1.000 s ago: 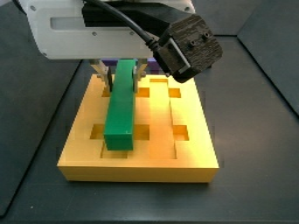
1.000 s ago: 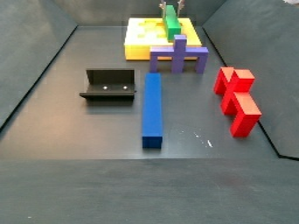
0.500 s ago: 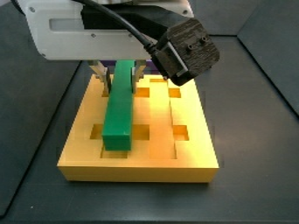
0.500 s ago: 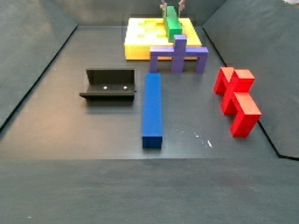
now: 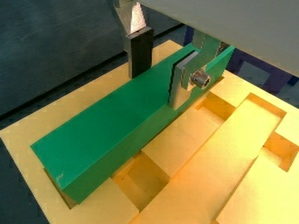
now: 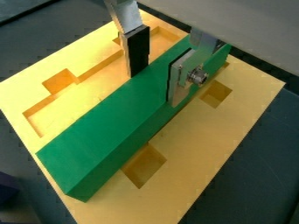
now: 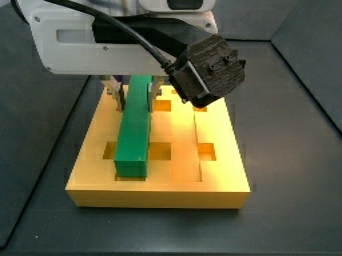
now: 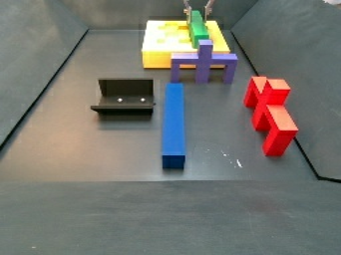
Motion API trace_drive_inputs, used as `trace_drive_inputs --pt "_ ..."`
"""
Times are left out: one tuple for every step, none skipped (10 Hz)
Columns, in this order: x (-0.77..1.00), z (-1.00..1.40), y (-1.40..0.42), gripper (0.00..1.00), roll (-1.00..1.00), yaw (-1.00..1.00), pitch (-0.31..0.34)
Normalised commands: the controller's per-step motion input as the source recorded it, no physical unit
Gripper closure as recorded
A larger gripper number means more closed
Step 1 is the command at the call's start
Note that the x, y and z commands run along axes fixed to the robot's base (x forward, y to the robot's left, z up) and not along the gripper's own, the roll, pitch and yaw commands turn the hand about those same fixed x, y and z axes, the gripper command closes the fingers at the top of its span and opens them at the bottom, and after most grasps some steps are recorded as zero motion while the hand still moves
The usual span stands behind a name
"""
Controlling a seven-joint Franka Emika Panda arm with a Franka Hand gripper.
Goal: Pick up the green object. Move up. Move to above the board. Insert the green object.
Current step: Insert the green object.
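The green bar (image 7: 132, 135) lies lengthwise along one row of square holes of the yellow-orange board (image 7: 160, 190), low over it or resting on it; I cannot tell which. My gripper (image 7: 138, 95) is shut on the bar near its far end. In both wrist views the dark-padded finger (image 5: 138, 54) (image 6: 135, 52) and the silver finger (image 5: 187, 79) (image 6: 184, 77) press the sides of the green bar (image 5: 117, 131) (image 6: 111, 131). The board (image 5: 246, 140) (image 6: 70, 79) fills the background. In a side view the bar (image 8: 197, 28) and board (image 8: 163, 45) stand at the far end.
A purple arch-shaped block (image 8: 204, 66) stands just in front of the board. A long blue bar (image 8: 173, 125) lies mid-floor, a small black bracket (image 8: 123, 98) beside it, and a red stepped block (image 8: 270, 115) on the other side. Dark walls enclose the floor.
The gripper and the green bar have come down a little toward the board; the bar's near end sits lower. Nothing else has moved.
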Motion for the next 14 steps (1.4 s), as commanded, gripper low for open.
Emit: trace_drive_inputs --pt "0.18 -0.16 -0.15 1.00 0.17 0.00 0.039" --pt "0.17 -0.16 -0.11 1.00 0.17 0.00 0.051" --pt "0.14 -0.16 -0.07 1.00 0.16 0.00 0.059" --pt "0.03 -0.14 -0.26 1.00 0.26 0.00 0.019" --pt "0.00 -0.13 -0.07 1.00 0.16 0.00 0.037" --pt "-0.09 -0.05 0.00 1.00 0.08 -0.07 0.021" --pt "-0.15 -0.02 0.00 1.00 0.06 -0.10 0.019" --pt "-0.15 -0.05 0.00 1.00 0.02 -0.11 0.029" --pt "-0.13 -0.09 0.11 1.00 0.00 -0.06 0.023" --pt "0.00 -0.07 0.18 1.00 0.01 0.00 0.053" --pt "0.04 0.00 0.25 1.00 0.09 0.00 0.130" --pt "0.02 -0.06 0.23 1.00 0.09 0.00 0.099" --pt "0.10 -0.12 0.07 1.00 0.05 0.00 0.036" --pt "0.11 -0.12 0.01 1.00 0.08 0.00 0.046"
